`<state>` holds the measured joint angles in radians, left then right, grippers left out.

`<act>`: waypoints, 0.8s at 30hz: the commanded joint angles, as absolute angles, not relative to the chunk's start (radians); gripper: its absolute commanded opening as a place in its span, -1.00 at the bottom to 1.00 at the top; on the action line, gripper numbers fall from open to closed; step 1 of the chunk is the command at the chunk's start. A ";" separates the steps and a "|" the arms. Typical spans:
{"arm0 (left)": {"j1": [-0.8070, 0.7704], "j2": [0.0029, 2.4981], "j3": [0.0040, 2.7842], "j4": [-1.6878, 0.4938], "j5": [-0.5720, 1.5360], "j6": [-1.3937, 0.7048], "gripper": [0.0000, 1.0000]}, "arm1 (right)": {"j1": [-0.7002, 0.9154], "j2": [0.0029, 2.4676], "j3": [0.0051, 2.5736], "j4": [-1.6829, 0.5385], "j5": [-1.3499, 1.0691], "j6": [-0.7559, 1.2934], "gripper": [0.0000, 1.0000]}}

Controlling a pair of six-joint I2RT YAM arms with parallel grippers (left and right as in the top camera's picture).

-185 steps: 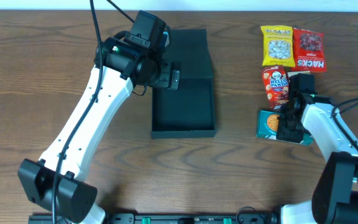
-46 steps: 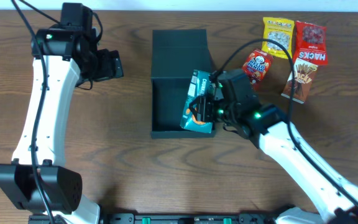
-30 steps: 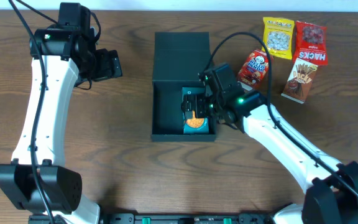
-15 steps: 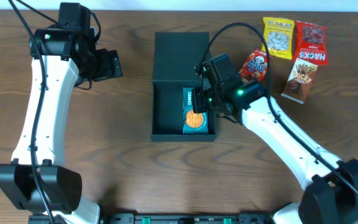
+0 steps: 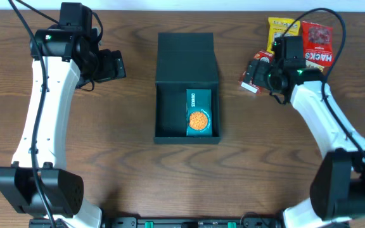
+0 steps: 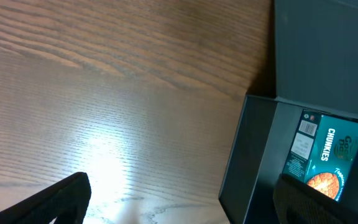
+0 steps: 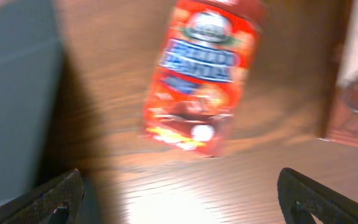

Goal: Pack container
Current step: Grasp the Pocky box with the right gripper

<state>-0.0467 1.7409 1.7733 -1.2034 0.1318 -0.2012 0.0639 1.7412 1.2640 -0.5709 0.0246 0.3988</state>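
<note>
While my right pincer [image 5: 252, 75] hangs spread over the red glossy snack box [image 7: 204, 81] just right of the dark matte rectangular cardboard container [image 5: 168, 120], left pincer [image 5: 116, 65] is spread too, well left of it. Container's prob. light & stiff; I'd pinch a side wall, not the flap

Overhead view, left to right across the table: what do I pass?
White left arm → dark teal-black cardboard container, teal cookie box inside on its right → yellow snack packet → red HACKS packet.
</note>
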 commanded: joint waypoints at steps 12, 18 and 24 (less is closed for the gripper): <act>-0.045 1.739 1.787 -1.195 0.140 -0.191 0.90 | -0.210 1.852 1.279 -0.538 0.236 0.355 0.99; -0.045 1.739 1.787 -1.161 0.170 -0.205 0.91 | -0.211 1.929 1.279 -0.430 0.248 0.316 0.98; -0.045 1.739 1.787 -1.158 0.170 -0.206 0.90 | -0.210 2.018 1.279 -0.359 0.242 0.318 0.99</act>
<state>-0.0467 1.7409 1.7733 -1.1572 0.1585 -0.2054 -0.2108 1.9774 1.2644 -0.3740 0.2272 0.3321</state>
